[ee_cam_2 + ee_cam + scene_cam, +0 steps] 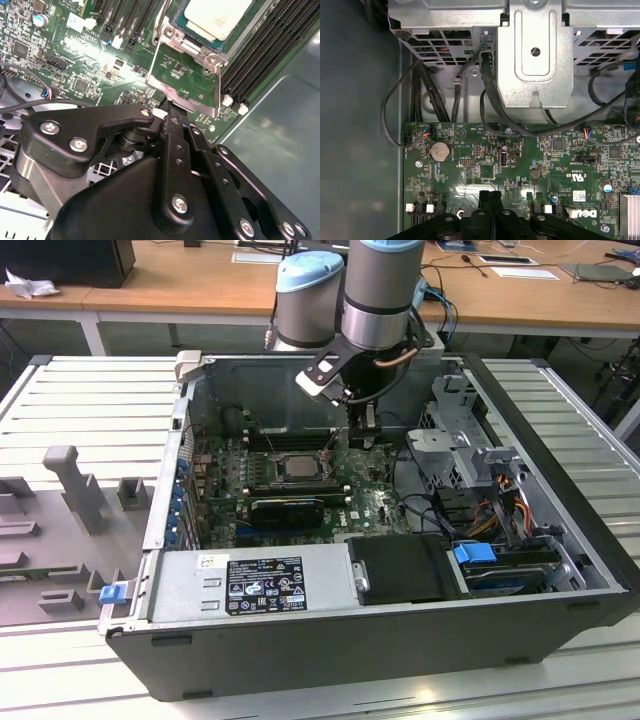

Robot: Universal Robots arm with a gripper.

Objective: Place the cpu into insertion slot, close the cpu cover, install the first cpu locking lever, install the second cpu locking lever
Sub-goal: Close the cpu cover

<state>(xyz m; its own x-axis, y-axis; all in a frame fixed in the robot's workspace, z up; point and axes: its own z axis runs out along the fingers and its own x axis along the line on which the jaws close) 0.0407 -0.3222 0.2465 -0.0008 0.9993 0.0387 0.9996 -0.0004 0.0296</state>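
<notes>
The jaws are pressed together with nothing seen between them. In both wrist views they come to a single narrow tip low over the motherboard (pixel 485 150). In the second wrist view that tip meets the free edge of the cpu cover (pixel 185 97). Held shut like this they probably serve as a slim pusher, not a clamp, small enough to work among the board's parts.

The cover stands raised off its seat. It is hinged at the far side, and bare board shows through its large cut-out, so it is not yet closed.

Just beyond the hinge, the cpu (pixel 217 17) lies flat inside the insertion slot (pixel 195 46) with its pale top facing up. The first step appears done. Long black memory slots (pixel 260 55) run beside the socket.

In the exterior view the arm (pixel 375 290) reaches steeply down into the open case (pixel 560 610), to the exterior view's right of the socket. That leaves the cover room to swing. The case lies on its side on the ribbed tabletop (pixel 90 390), so the board faces up.
</notes>
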